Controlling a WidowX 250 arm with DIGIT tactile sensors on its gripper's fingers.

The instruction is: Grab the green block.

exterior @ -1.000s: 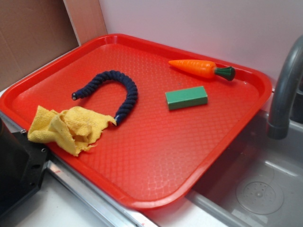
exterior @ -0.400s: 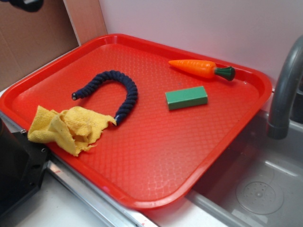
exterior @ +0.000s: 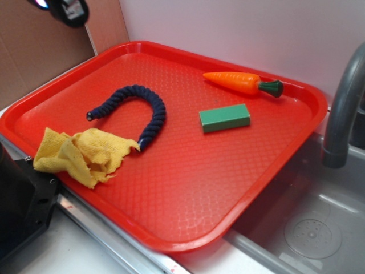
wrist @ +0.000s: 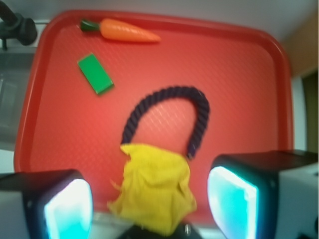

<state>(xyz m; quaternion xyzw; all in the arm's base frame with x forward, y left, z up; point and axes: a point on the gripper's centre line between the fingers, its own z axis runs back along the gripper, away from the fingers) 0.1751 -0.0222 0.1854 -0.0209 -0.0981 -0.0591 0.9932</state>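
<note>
At the far left of the exterior view, only a dark edge of the tool [exterior: 67,9] shows at the top corner, high above the tray [exterior: 188,237]. In the wrist view its two fingers [wrist: 67,209] stand wide apart with nothing between them, framing the cloth [wrist: 154,191] below.

That cloth lies crumpled at the tray's near-left edge, touching one end of the rope [exterior: 142,108], which arches across the middle. A straight drop from here would likely land on the cloth or rope instead of the target, and soft fabric could snag a finger.

Further right, the block [exterior: 224,117] lies flat on the tray's right half, well apart from the rope and untouched. It is low and smooth-sided, so the open fingers may scrape the textured tray, or close askew to its long sides and spin it away.

Just behind it lies the carrot [exterior: 242,82], its dark green tip pointing right. The gap is small; an overshoot toward the back could nudge the carrot or catch it instead.

At the far right, the faucet [exterior: 342,108] rises beside the tray's rim, a hazard for a wide swing.
</note>
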